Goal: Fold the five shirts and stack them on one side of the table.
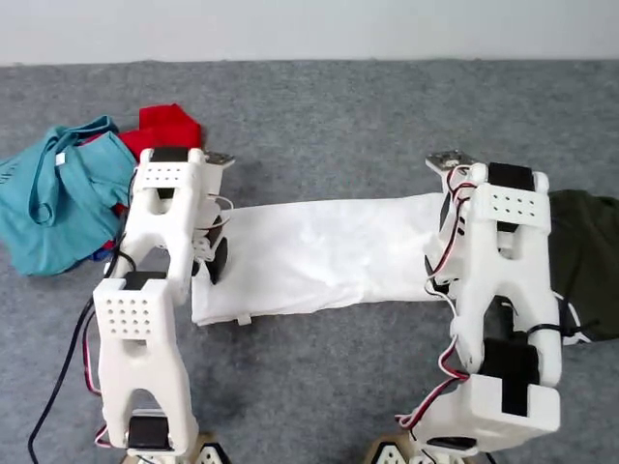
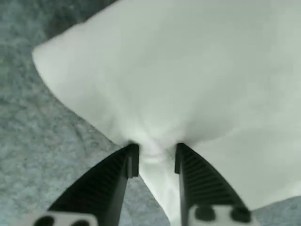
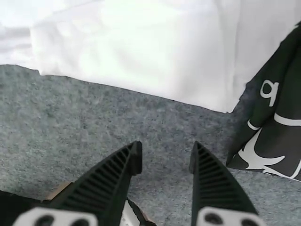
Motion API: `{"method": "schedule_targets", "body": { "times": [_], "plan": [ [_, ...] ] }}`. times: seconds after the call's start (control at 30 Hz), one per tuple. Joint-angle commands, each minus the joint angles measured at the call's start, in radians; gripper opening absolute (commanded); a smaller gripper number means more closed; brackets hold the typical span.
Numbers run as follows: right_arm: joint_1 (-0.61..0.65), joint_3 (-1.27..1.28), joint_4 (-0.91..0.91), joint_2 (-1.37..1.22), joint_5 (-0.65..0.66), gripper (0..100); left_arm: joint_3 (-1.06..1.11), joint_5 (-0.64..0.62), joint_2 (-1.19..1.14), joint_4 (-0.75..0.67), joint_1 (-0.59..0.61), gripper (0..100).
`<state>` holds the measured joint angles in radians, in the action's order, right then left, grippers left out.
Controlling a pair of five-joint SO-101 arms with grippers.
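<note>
A white shirt (image 1: pixel 329 253) lies folded into a long strip across the middle of the grey table. My left gripper (image 2: pixel 155 155) is at the strip's left end, part open and closing around a fold of the white shirt (image 2: pixel 188 75); its fingertips (image 2: pixel 133 160) stand apart on either side of the cloth. In the high view the left gripper (image 1: pixel 210 261) sits low at that end. My right gripper (image 3: pixel 164 160) hovers open over bare grey surface, just short of the white shirt's edge (image 3: pixel 141 52), with nothing between its fingers. The right arm (image 1: pixel 498 242) covers the strip's right end.
A teal shirt (image 1: pixel 53 198) and a red shirt (image 1: pixel 164 126) lie crumpled at the far left. A dark shirt (image 1: pixel 580 256) with white print (image 3: pixel 273 136) lies at the right, beside the right arm. The grey table surface (image 1: pixel 319 377) in front is open.
</note>
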<state>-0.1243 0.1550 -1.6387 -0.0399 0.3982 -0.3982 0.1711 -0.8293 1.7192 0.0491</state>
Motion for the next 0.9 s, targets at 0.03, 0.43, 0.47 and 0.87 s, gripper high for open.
{"method": "schedule_targets", "body": {
  "times": [0.03, 0.43, 0.47, 0.87],
  "plan": [
    [-0.012, -0.005, 0.008, 0.050, 0.005, 18.3, 0.012, -0.021, -0.049, -0.031, -0.034, 1],
    [-0.012, -0.005, 0.008, 0.050, 0.005, 18.3, 0.002, 0.049, -0.040, 0.037, -0.014, 1],
    [-0.012, -0.005, 0.008, 0.050, 0.005, 18.3, 0.001, 0.058, -0.040, 0.037, 0.002, 1],
    [-0.111, -0.011, 0.012, 0.050, 0.011, 18.3, 0.002, 0.155, 0.126, 0.037, 0.333, 1]
  ]
}}
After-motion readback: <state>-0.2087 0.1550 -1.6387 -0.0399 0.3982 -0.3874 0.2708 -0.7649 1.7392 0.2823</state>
